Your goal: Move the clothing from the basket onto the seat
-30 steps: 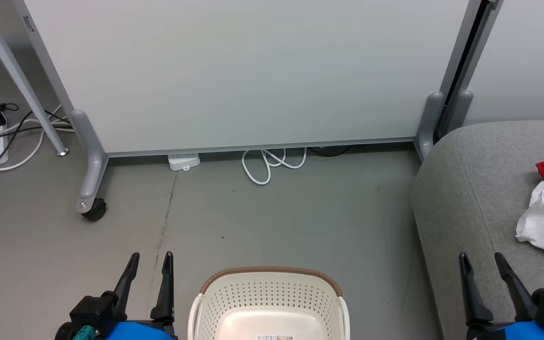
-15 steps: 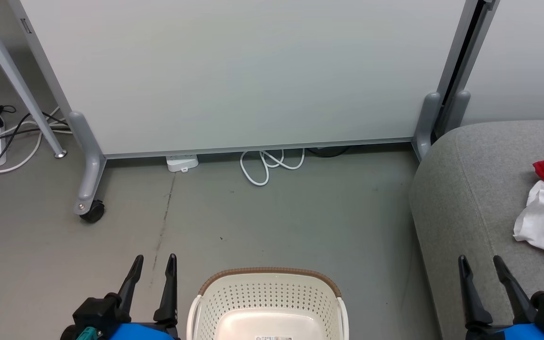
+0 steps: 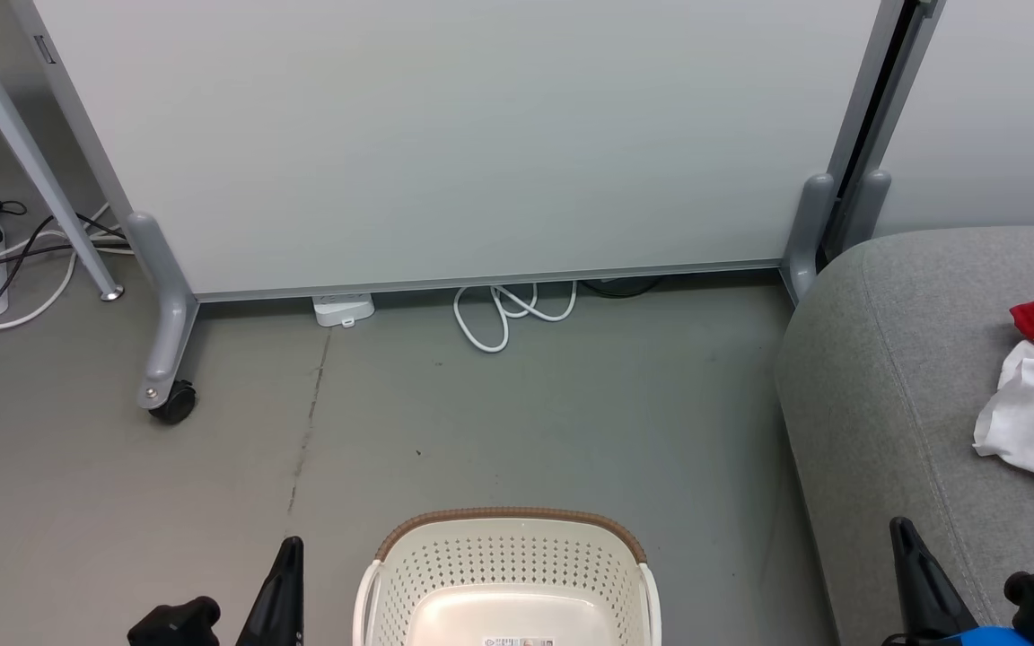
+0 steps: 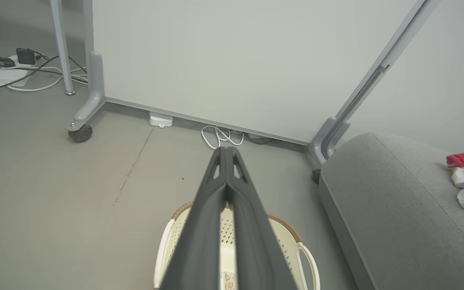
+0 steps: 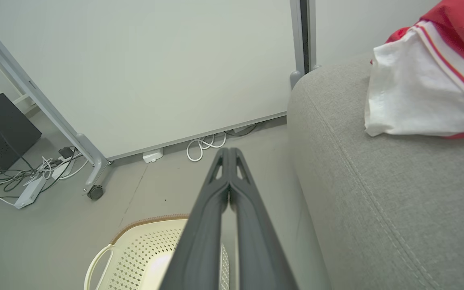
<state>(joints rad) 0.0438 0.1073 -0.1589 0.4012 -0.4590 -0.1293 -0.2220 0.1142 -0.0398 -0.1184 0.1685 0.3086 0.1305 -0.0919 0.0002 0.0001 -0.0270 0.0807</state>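
- Grey floor (image 3: 481, 422) runs up to a white wheeled panel (image 3: 463, 135) in the head view. The basket (image 3: 512, 519) stands low at centre, its pale bottom showing. The clothing (image 3: 1033, 422) lies on the couch (image 3: 885, 377) at the right. The left gripper (image 3: 291, 547) and right gripper (image 3: 901, 529) flank the basket.
- Left wrist view: the left gripper's fingers are pressed together tip to tip, above the basket.
- Right wrist view: the right gripper's fingers are likewise pressed together, between basket and couch. Red and white clothing lies bunched on the couch.
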